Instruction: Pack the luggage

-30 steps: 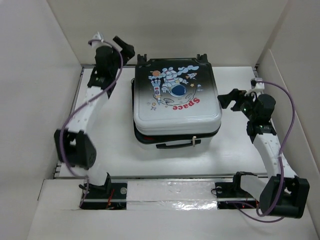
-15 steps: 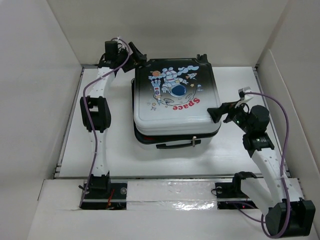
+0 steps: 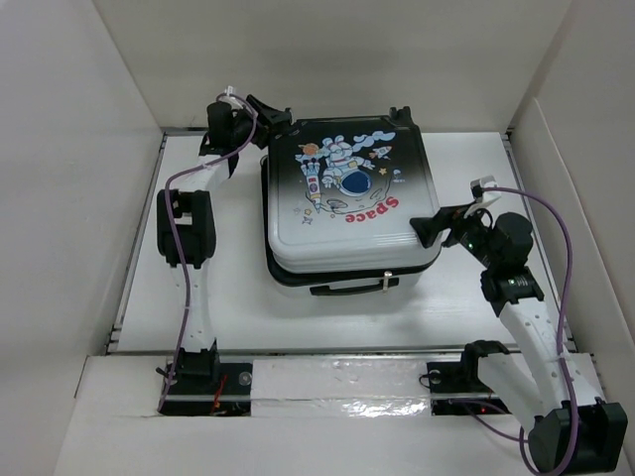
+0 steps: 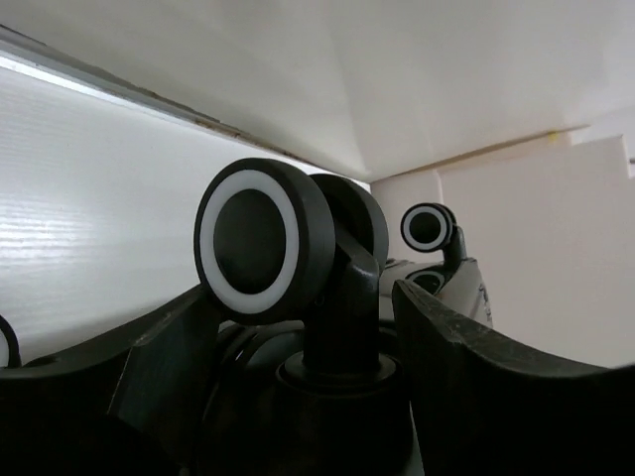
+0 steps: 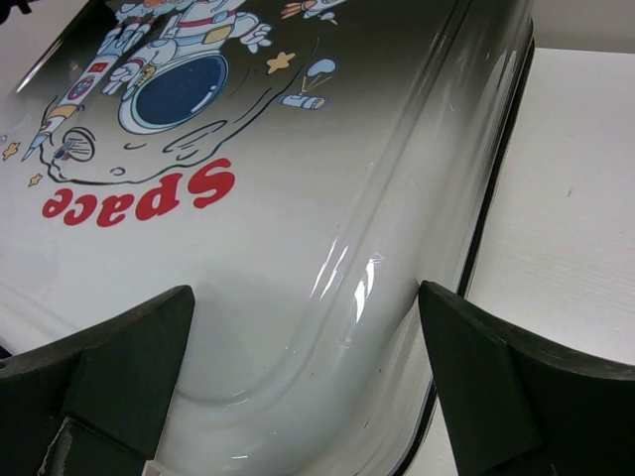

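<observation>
The luggage (image 3: 347, 198) lies flat and closed in the middle of the table, astronaut and red "Space" print facing up, black carry handle (image 3: 347, 288) at its near side. My left gripper (image 3: 276, 117) is at its far left corner. In the left wrist view its jaws (image 4: 308, 297) stand open on either side of a black caster wheel (image 4: 258, 243); a second caster (image 4: 429, 226) shows behind. My right gripper (image 3: 429, 226) is open at the lid's near right corner. In the right wrist view (image 5: 308, 297) its fingers straddle the glossy shell (image 5: 298, 198) without gripping.
The white table (image 3: 228, 288) is boxed in by white walls at the left, back and right. A raised white ledge (image 3: 327, 382) with both arm bases runs along the near edge. The left arm stretches along the suitcase's left side.
The left arm has stretched out and its gripper has moved right onto the far left caster. The right gripper has moved left to the lid's near right corner. The suitcase has not moved.
</observation>
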`<state>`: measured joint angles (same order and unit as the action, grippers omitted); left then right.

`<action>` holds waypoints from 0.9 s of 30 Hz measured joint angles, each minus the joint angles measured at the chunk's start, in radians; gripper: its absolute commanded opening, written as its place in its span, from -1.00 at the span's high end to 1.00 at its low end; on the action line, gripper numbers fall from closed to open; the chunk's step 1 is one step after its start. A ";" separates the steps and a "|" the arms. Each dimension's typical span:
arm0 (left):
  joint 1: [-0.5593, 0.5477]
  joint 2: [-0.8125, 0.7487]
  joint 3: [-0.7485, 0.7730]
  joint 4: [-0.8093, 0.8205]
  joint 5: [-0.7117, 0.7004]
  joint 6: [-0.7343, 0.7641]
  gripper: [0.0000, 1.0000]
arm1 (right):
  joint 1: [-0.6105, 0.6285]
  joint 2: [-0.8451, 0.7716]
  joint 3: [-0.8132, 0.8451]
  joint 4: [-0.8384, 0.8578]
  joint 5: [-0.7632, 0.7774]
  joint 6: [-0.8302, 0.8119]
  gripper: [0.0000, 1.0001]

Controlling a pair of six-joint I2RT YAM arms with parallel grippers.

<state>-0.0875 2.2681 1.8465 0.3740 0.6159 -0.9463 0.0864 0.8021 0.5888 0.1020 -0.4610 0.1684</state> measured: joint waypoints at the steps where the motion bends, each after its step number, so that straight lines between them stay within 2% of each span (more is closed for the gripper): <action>1: 0.002 -0.007 -0.019 0.017 0.000 -0.046 0.07 | 0.000 0.000 0.000 -0.001 0.001 -0.001 -1.00; 2: 0.002 -0.014 -0.030 0.023 -0.003 -0.060 0.24 | 0.000 -0.002 -0.001 -0.002 0.002 -0.001 -1.00; 5: 0.002 -0.037 -0.044 -0.006 -0.015 -0.086 0.46 | 0.000 -0.003 -0.001 -0.003 0.002 -0.003 -1.00; 11: 0.001 -0.082 -0.031 -0.145 -0.040 -0.071 0.79 | 0.000 -0.001 -0.001 -0.003 0.003 -0.004 -1.00; 22: -0.001 -0.153 0.034 -0.296 -0.091 -0.024 1.00 | -0.002 0.019 0.013 -0.003 0.004 0.001 -1.00; 27: -0.001 -0.205 0.034 -0.332 -0.113 -0.025 1.00 | -0.005 0.025 0.056 -0.055 0.005 0.011 -1.00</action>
<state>-0.0883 2.0628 1.8805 0.0422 0.5030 -0.9710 0.0818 0.8272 0.6453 0.0467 -0.4557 0.1799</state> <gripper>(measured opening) 0.406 1.000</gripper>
